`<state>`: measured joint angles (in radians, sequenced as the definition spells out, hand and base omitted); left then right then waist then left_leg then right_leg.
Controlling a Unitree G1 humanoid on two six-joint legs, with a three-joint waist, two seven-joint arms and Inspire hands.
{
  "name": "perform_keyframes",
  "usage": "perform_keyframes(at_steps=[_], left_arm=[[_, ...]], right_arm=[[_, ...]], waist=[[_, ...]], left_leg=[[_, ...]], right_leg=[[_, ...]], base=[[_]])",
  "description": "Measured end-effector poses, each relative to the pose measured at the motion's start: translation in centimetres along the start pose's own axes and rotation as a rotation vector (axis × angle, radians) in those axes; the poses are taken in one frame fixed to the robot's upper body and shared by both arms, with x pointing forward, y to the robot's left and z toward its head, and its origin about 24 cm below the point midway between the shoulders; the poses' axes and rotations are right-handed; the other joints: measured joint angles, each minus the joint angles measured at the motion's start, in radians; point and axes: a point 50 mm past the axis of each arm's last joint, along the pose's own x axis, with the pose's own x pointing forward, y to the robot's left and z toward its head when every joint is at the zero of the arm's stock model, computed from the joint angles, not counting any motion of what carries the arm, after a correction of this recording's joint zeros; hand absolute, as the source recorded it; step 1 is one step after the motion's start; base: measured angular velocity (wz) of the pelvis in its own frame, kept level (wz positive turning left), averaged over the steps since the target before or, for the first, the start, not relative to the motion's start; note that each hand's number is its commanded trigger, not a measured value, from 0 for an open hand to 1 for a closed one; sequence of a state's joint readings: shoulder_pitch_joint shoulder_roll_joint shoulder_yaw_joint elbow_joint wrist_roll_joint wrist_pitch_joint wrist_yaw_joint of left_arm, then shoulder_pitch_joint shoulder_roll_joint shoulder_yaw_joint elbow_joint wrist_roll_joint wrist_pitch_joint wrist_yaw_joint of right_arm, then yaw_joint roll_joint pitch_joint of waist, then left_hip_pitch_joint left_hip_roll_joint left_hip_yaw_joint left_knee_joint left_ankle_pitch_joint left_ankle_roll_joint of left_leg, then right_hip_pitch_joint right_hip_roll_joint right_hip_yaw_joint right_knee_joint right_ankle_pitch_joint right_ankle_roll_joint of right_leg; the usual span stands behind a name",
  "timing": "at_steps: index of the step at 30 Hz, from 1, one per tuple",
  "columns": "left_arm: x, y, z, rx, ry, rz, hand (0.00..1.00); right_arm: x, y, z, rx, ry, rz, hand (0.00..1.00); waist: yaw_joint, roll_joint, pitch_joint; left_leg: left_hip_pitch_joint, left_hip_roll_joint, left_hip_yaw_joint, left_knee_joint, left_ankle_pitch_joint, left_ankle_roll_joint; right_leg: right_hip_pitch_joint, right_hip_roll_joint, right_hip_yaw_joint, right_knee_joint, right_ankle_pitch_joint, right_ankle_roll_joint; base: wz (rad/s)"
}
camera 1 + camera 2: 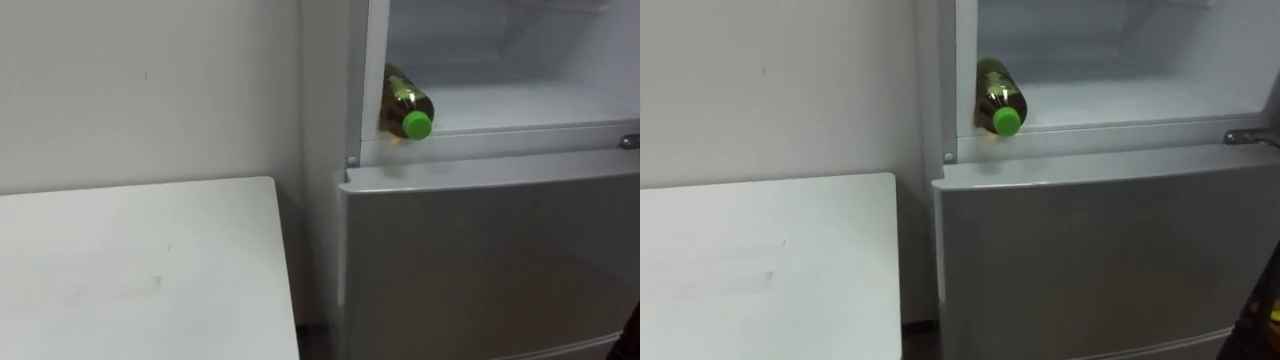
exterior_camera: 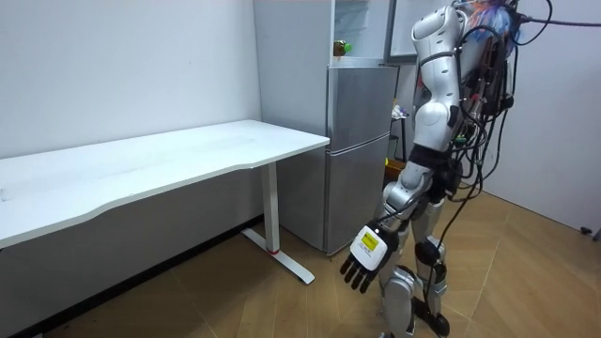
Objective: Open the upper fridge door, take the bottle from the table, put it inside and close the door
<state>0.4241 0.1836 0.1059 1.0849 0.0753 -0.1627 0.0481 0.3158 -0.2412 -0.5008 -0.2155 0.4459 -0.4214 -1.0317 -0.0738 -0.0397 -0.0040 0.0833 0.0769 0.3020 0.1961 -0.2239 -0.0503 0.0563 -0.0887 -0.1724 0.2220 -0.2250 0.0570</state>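
Note:
The bottle holds amber liquid and has a green cap. It lies on its side at the left front corner of the upper fridge compartment, cap pointing outward over the sill; it also shows in the right eye view as the bottle. In the room view the green cap of the bottle shows at the open upper fridge. I stand in front of the fridge. My left hand hangs low beside my leg, fingers relaxed and empty, far below the bottle.
The lower fridge door is closed beneath the open compartment. A white table stands to the left of the fridge against the wall, with a narrow gap between them. Wooden floor spreads around me.

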Motion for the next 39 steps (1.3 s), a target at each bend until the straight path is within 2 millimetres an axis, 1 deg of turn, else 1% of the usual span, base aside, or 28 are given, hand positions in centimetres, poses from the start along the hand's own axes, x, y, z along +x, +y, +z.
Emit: perform_keyframes(at_steps=[2,5,9,11,16,22,26,29,32,35,39], left_arm=[[0.0,0.1,-0.3,-0.010,0.011,0.008,0.00],[0.0,0.1,-0.6,-0.013,0.027,0.004,0.00],[-0.1,0.3,-0.7,-0.040,0.031,-0.010,0.00],[-0.1,0.3,-0.8,-0.047,0.036,-0.013,0.00],[0.2,0.6,-0.7,-0.101,0.052,-0.007,0.00],[0.1,0.5,-0.9,-0.109,0.063,-0.024,0.00],[0.1,0.4,-0.9,-0.107,0.057,-0.029,0.00],[0.4,0.3,-0.4,-0.106,0.042,-0.033,0.00],[0.5,-0.1,0.2,-0.082,0.022,-0.051,0.00],[0.5,-0.2,0.2,-0.073,0.019,-0.053,0.00],[0.6,-0.2,0.4,-0.073,0.015,-0.053,0.00]], right_arm=[[0.0,0.2,0.3,-0.015,-0.037,-0.006,0.00],[0.0,0.5,0.6,-0.008,-0.039,-0.015,0.00],[-0.1,0.6,0.5,-0.026,-0.024,-0.027,0.00],[-0.1,0.8,0.5,-0.026,-0.021,-0.029,0.00],[-0.3,0.9,0.4,-0.037,-0.021,-0.025,0.00],[-0.4,0.9,0.3,-0.043,-0.015,-0.020,0.00],[-1.1,1.4,-0.1,-0.054,-0.003,0.019,0.00],[-1.7,1.8,-0.2,-0.060,-0.003,0.056,0.00],[-2.6,2.5,-0.1,-0.056,-0.014,0.108,0.00],[-3.7,3.2,-0.1,-0.060,-0.020,0.173,0.00],[-5.0,4.0,-0.2,-0.038,0.015,0.256,0.00]], waist=[[0.001,-0.002,0.0006],[0.000,-0.002,0.0008],[-0.002,-0.010,0.0048],[-0.001,-0.010,0.0052],[0.017,-0.017,0.0086],[0.028,-0.019,0.0102],[0.033,-0.020,0.0116],[0.037,-0.018,0.0124],[0.048,-0.008,0.0159],[0.056,-0.001,0.0160],[0.061,0.005,0.0153]], left_leg=[[0.004,0.000,0.000,0.000,0.000,0.000],[0.007,-0.001,0.000,-0.008,0.001,-0.001],[0.008,-0.001,0.000,-0.010,0.001,-0.001],[0.007,-0.002,0.002,-0.008,0.001,-0.001],[0.018,-0.004,0.004,-0.005,0.001,-0.001],[0.015,-0.003,0.002,0.007,0.001,-0.001],[0.015,-0.003,0.001,0.012,0.001,0.000],[-0.001,-0.001,0.000,0.030,0.000,0.000],[-0.017,0.001,0.000,0.038,0.000,0.001],[-0.022,0.001,0.000,0.040,0.000,0.001],[-0.021,0.001,-0.001,0.039,0.000,0.002]], right_leg=[[0.003,0.000,0.000,0.002,0.000,0.000],[-0.001,0.000,0.001,0.006,0.000,0.000],[-0.001,0.000,0.001,0.006,0.000,0.000],[-0.005,-0.001,0.003,0.013,-0.001,0.001],[-0.006,-0.005,0.005,0.039,-0.016,-0.001],[-0.007,-0.008,0.005,0.051,-0.017,-0.002],[-0.009,-0.009,0.008,0.051,-0.018,-0.002],[-0.022,-0.009,0.011,0.062,-0.018,-0.003],[-0.046,-0.009,0.016,0.076,-0.016,-0.006],[-0.058,-0.010,0.018,0.087,-0.016,-0.007],[-0.058,-0.010,0.017,0.088,-0.016,-0.008]], base=[[-0.02],[-0.04],[0.00],[0.00],[0.00],[0.00],[0.00],[-0.01],[-0.06],[-0.02],[0.00]])
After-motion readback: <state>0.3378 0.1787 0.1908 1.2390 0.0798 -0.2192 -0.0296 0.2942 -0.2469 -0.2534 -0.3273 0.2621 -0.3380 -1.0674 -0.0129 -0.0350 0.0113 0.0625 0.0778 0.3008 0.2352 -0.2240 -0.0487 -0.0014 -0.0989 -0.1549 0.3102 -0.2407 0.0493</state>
